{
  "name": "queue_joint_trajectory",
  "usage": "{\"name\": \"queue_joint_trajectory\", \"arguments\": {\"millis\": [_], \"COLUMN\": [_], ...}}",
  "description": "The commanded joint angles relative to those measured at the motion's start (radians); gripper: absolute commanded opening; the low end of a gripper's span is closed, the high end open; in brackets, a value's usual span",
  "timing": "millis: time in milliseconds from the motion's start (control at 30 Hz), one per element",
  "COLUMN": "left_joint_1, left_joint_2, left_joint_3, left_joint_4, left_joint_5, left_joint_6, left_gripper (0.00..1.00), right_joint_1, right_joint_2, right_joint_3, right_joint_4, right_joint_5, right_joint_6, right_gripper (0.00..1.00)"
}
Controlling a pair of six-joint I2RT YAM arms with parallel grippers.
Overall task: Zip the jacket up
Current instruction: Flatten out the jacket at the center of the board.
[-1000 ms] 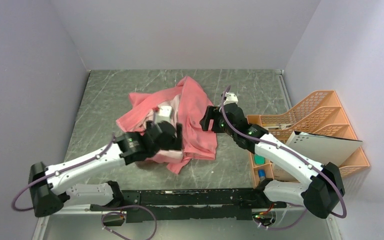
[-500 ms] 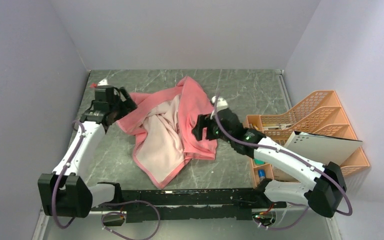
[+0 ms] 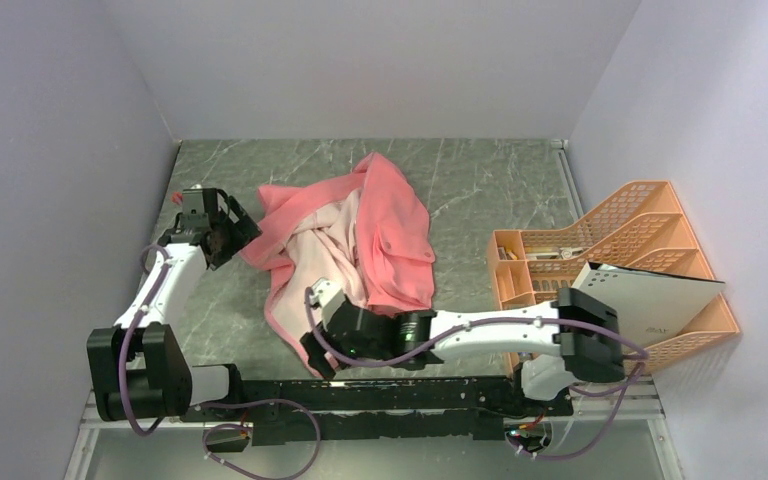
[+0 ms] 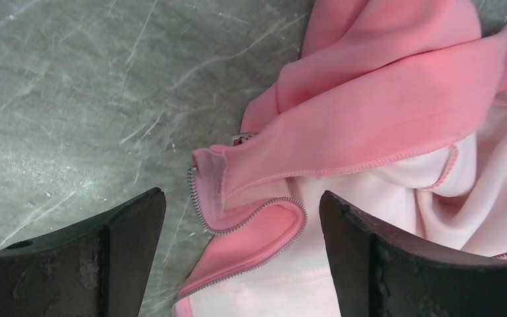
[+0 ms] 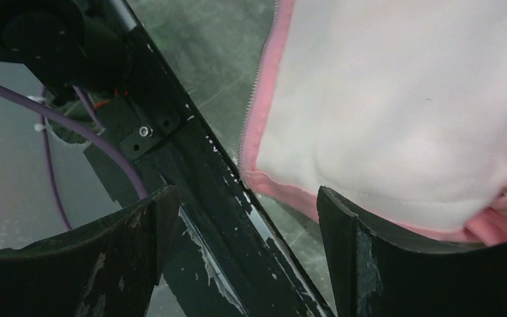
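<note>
You swung the right gripper (image 5: 245,191) from the right side of the jacket (image 3: 360,240), crumpled open on the table (image 3: 480,180), to its near hem; the left gripper (image 4: 241,195) moved over the far-left zipper end (image 4: 201,211), both claws wide and empty, halves unjoined.

The left arm (image 3: 165,285) and right arm (image 3: 480,325) share white link shells, black joint housings and blocky black bases. A thin purple cable (image 3: 143,262) runs back from each end effector along its arm. The left end effector (image 4: 241,211) carries two broad matte-black fingers (image 4: 122,251), scuffed grey on their inner faces. The right end effector (image 5: 241,205) has matching fingers (image 5: 370,264), worn pale along the edges.
</note>
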Motion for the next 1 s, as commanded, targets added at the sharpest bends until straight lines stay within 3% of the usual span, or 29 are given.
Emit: {"name": "queue_joint_trajectory", "arguments": {"millis": [0, 167, 400, 533, 633, 700, 800, 900, 967], "left_joint_1": [0.003, 0.003, 0.004, 0.001, 0.0, -0.002, -0.001, -0.002, -0.001], "left_joint_2": [-0.029, -0.046, 0.098, 0.143, 0.178, 0.205, 0.232, 0.239, 0.233], "left_joint_3": [-0.011, -0.068, -0.046, -0.042, -0.046, -0.045, -0.031, -0.002, 0.028], "left_joint_4": [-0.006, -0.003, 0.061, 0.109, 0.143, 0.16, 0.178, 0.177, 0.16], "left_joint_5": [0.014, -0.02, 0.029, 0.05, 0.073, 0.085, 0.082, 0.046, 0.017], "left_joint_6": [0.018, 0.0, -0.02, -0.025, -0.024, -0.027, -0.021, -0.022, -0.025], "left_gripper": [0.91, 0.91, 0.83, 0.74, 0.6, 0.51, 0.23, 0.06, 0.05], "right_joint_1": [0.027, 0.048, 0.07, 0.084, 0.087, 0.086, 0.085, 0.076, 0.062], "right_joint_2": [0.084, 0.189, 0.341, 0.423, 0.477, 0.496, 0.484, 0.438, 0.389], "right_joint_3": [0.081, 0.115, 0.169, 0.216, 0.243, 0.246, 0.224, 0.193, 0.161], "right_joint_4": [0.088, 0.121, 0.137, 0.121, 0.081, 0.066, 0.065, 0.07, 0.082], "right_joint_5": [0.032, 0.041, 0.083, 0.154, 0.246, 0.29, 0.34, 0.358, 0.347], "right_joint_6": [-0.036, -0.052, -0.085, -0.105, -0.094, -0.081, -0.064, -0.051, -0.046], "right_gripper": [0.81, 0.81, 0.81, 0.8, 0.77, 0.67, 0.51, 0.34, 0.2]}}
